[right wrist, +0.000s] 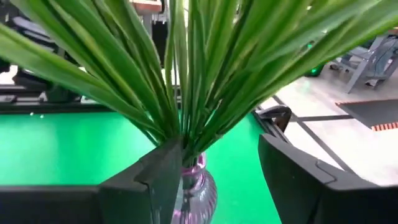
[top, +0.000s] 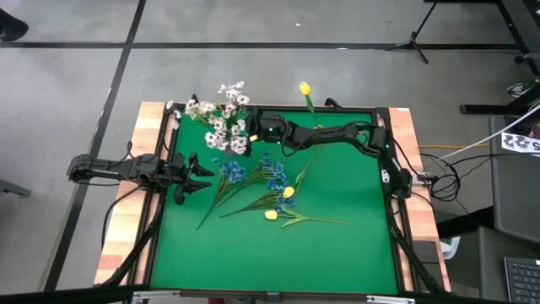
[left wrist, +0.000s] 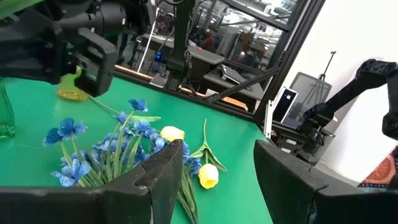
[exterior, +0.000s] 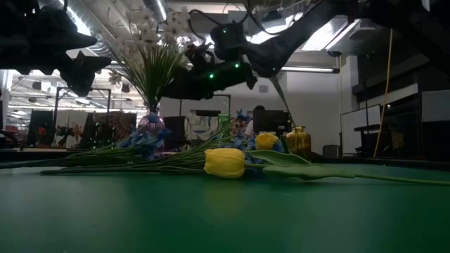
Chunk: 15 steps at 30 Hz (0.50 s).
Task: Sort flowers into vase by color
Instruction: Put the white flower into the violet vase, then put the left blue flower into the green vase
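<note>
The green worktop (top: pixel 337 245) sat framed in wood, a dim workshop with ceiling lights behind it. The right tool (top: pixel 253 128) hung over the purple glass vase (right wrist: pixel 196 186), fingers parted and empty, white sprays (top: pixel 221 114) fanning out just beside it. The left tool (top: pixel 198 175) waited open and empty, blue blooms (top: pixel 253 176) lying just ahead. Three yellow tulips: two (top: pixel 280 203) beyond the blue, one (top: pixel 305 88) behind the right tool.

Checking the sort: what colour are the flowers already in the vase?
White flowers, seen best in the high view; their vase looks purple-tinted in the right wrist view.
</note>
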Motion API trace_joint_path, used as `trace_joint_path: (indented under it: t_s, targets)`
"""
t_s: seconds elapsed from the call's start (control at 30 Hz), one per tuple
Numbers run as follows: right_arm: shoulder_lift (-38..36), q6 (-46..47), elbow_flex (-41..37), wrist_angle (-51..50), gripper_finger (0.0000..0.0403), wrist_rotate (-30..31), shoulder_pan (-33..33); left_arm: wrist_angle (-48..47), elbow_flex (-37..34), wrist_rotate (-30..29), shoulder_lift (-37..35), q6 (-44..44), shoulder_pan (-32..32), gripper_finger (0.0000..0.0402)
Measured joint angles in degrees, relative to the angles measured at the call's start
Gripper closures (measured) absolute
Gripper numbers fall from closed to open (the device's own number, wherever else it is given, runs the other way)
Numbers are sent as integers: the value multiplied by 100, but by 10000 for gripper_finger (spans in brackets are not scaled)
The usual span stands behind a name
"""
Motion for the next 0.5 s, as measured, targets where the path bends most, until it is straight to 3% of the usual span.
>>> trace_joint_path:
  t_s: [0.2, 0.5]
  targets:
    - [-46, 44, -7, -79, 191, -332, 0, 0, 0, 0, 0, -19, -1, 208]
    - [-97, 63, -9, -95, 198, -288, 28, 0, 0, -2, -1, -43, -1, 208]
